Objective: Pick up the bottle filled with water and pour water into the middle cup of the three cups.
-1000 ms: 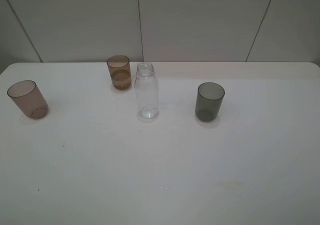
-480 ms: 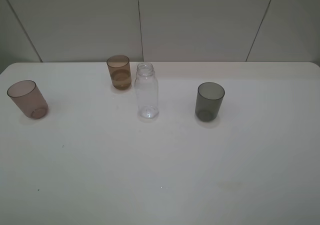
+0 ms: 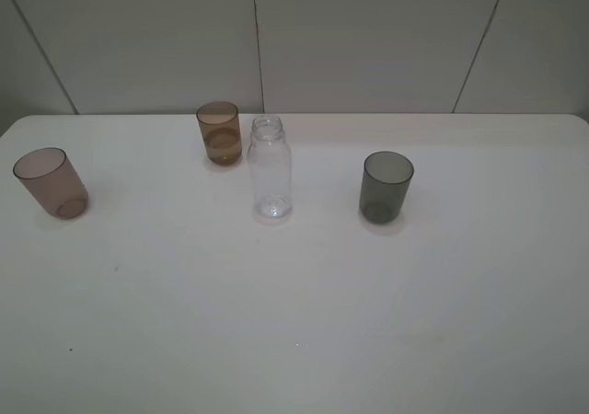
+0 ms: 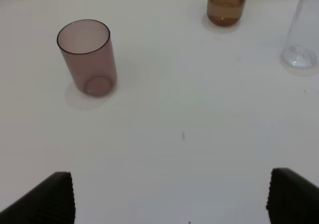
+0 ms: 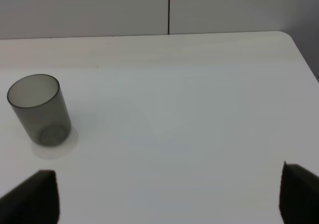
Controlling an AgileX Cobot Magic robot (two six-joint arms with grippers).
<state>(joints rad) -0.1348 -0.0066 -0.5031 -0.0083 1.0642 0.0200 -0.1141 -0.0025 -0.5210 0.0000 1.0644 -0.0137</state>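
Both hands were spread wide and held nothing: left hand point(image 4: 169, 196), right hand point(image 5: 169, 199). The bottle point(image 3: 270, 167) stood upright on the bench point(image 3: 294, 322), just beside the middle cup point(image 3: 219, 133). Nothing on the bench had moved since the earlier frames.

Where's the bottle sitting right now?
In the exterior high view the bottle stands upright near the table's centre, just right of and in front of the amber cup, with the grey cup further right.

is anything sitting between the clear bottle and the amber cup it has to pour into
Nothing visible does. The clear plastic bottle stands just right of and nearer the camera than the amber-brown tumbler, with only bare white table between them.
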